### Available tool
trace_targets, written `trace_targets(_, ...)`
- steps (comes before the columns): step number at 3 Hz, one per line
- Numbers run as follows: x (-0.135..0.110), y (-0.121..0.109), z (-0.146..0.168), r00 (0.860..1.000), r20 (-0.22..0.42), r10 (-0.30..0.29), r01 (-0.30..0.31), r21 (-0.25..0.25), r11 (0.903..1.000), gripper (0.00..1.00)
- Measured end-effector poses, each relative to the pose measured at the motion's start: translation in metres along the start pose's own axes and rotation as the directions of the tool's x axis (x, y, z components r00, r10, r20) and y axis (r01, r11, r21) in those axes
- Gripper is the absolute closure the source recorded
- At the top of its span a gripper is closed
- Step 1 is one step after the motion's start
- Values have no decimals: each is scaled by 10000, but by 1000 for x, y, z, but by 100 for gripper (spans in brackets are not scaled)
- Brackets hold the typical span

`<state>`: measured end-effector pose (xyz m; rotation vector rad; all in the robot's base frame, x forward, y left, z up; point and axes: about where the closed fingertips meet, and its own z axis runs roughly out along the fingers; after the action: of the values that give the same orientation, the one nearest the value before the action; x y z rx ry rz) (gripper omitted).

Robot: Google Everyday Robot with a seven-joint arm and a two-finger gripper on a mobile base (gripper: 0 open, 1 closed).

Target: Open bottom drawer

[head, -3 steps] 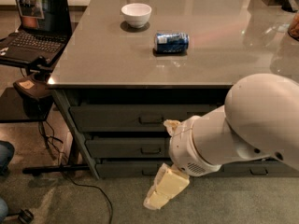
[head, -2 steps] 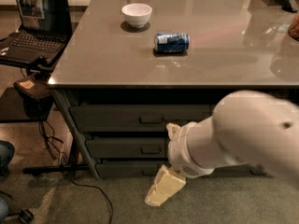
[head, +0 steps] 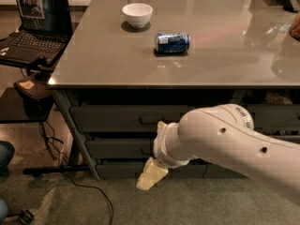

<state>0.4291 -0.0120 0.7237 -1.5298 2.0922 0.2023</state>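
The bottom drawer (head: 116,169) is the slim dark-grey front lowest in the stack under the grey table (head: 108,64). It looks shut. Its centre handle is hidden behind my arm. My gripper (head: 152,175), cream-coloured, hangs at the end of the white arm (head: 225,139), right in front of the bottom drawer's front and near its middle. Two taller dark-grey drawers (head: 117,118) sit above it, both shut.
A white bowl (head: 137,14) and a blue can (head: 172,40) lying on its side rest on the tabletop. A laptop (head: 33,25) stands on a side stand at the left. Cables (head: 79,184) run over the carpet by the table leg. A person's leg (head: 4,153) shows at the left edge.
My gripper has moved a little left and down, closer to the bottom drawer's front. The arm's bulk has dropped lower. The drawers have not moved.
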Motion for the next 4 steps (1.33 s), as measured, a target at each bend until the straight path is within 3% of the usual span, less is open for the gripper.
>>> trace_targets(1, 0, 0, 0, 10000, -1, -4, 4, 6, 10000, 0)
trace_targets(2, 32, -24, 15, 9996, -103, 254, -252, 242, 9994, 0)
trace_targets(3, 86, -66, 33, 9952, -620, 760, -695, 1012, 9924, 0)
trace_targets(4, 146, -96, 44, 9754, -1621, 1496, -1214, 1718, 9776, 0)
